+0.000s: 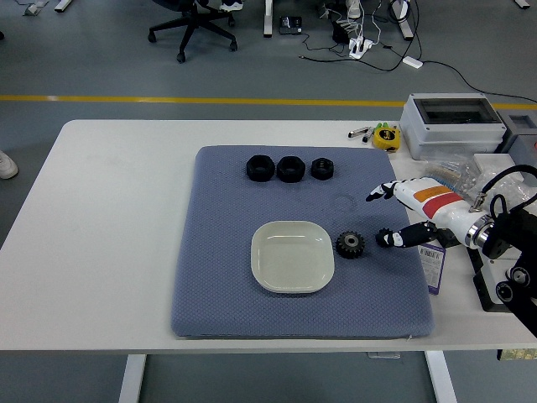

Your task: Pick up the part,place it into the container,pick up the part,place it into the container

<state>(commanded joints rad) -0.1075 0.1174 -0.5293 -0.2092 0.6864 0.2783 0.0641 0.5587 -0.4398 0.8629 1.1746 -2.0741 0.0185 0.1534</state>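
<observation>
Hovering right hand [401,217], fingers spread, empty.
Gear [350,244] lies right of centre, between hand and white dish [292,256].

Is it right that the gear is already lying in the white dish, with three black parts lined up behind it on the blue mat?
No. The head view shows the gear on the blue mat just right of the white dish, which holds nothing. The three black parts do line up behind.

Lab or workshop floor, yellow floor line [210,101], office chair [193,25], loose cables [369,46]
</observation>
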